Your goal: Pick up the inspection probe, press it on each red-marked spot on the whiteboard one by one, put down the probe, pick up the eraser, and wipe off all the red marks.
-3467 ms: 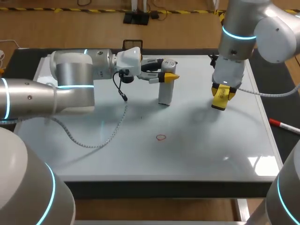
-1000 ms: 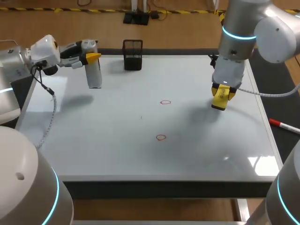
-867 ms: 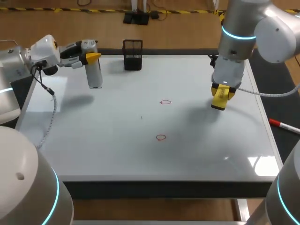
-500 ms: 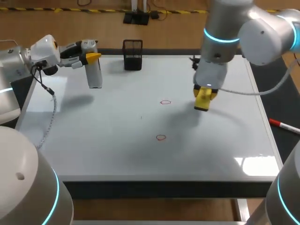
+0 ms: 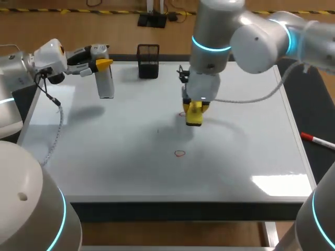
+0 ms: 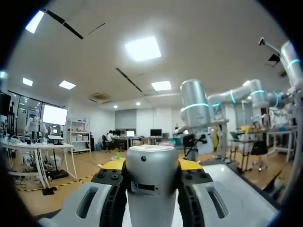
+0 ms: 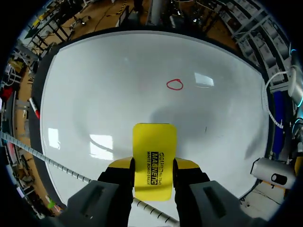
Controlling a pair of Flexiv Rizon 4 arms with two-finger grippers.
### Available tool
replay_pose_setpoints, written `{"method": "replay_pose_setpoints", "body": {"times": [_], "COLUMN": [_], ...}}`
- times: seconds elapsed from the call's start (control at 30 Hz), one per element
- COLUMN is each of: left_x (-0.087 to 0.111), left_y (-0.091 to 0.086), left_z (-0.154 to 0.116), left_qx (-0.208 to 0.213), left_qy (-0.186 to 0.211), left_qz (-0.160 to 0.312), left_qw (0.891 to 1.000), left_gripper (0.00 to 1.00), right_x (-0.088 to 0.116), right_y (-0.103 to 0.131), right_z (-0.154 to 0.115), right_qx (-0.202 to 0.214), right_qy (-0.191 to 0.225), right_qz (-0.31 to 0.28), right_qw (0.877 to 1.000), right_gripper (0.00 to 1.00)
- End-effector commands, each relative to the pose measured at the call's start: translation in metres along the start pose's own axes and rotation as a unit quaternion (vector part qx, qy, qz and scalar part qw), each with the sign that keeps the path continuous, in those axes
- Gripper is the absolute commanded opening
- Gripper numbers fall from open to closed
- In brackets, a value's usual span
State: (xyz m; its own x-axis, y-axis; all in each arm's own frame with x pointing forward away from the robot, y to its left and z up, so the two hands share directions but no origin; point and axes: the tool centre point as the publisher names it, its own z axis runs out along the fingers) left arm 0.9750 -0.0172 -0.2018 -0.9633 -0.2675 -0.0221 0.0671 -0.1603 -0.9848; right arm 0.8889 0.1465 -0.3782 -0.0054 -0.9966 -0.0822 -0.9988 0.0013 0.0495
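The right gripper [image 5: 194,116] is clamping a yellow rectangular block eraser [image 5: 194,113] by its two long sides, both fingers pressing on it. It is holding the eraser face-down, low over the middle of the glossy white whiteboard [image 5: 104,157]. That flat pose is presenting the wiping face squarely to the surface, which suits a wipe. The eraser is hanging over the farther hand-drawn red ring [image 5: 182,114], of which only a sliver is showing at the eraser's 9 o'clock. Whether the pad is actually touching the board I cannot tell. The nearer red ring [image 5: 180,153] is lying unwiped at the eraser's 6 o'clock, and in the right wrist view it is sitting well ahead of the gripper.

The left gripper [image 5: 99,64] is squeezing a silver cylindrical inspection probe [image 5: 105,78] near its top, fingers closed on both sides. It is holding the probe upright at the whiteboard's 10 o'clock corner. The probe's shadow is falling apart from its foot, so it is probably hanging just above the surface, not yet set down. Holding it out there is likely leaving the board's middle free for the wiping arm.

A black mesh pen cup [image 5: 148,54] is standing at the board's 11 o'clock edge, well apart from both rings.
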Motion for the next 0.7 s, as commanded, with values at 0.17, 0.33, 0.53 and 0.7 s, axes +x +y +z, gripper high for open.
{"method": "replay_pose_setpoints", "body": {"times": [0.17, 0.33, 0.53, 0.7], "left_x": [0.000, 0.000, 0.000, 0.000], "left_y": [-0.002, -0.002, -0.002, -0.002], "left_z": [0.000, 0.000, 0.000, 0.000], "left_qx": [-0.001, -0.001, -0.001, -0.001], "left_qy": [0.000, 0.000, 0.000, 0.000], "left_qz": [0.000, 0.000, 0.000, 0.000], "left_qw": [1.000, 1.000, 1.000, 1.000], "left_gripper": [0.00, 0.00, 0.00, 0.00], "right_x": [-0.047, -0.058, -0.063, -0.060], "right_y": [-0.019, -0.021, -0.022, -0.023], "right_z": [0.014, 0.021, 0.029, 0.032], "right_qx": [-0.019, -0.025, -0.030, -0.029], "right_qy": [0.031, 0.031, 0.037, 0.040], "right_qz": [-0.028, -0.040, -0.047, -0.045], "right_qw": [0.999, 0.998, 0.998, 0.998], "right_gripper": [0.00, 0.00, 0.00, 0.00]}}
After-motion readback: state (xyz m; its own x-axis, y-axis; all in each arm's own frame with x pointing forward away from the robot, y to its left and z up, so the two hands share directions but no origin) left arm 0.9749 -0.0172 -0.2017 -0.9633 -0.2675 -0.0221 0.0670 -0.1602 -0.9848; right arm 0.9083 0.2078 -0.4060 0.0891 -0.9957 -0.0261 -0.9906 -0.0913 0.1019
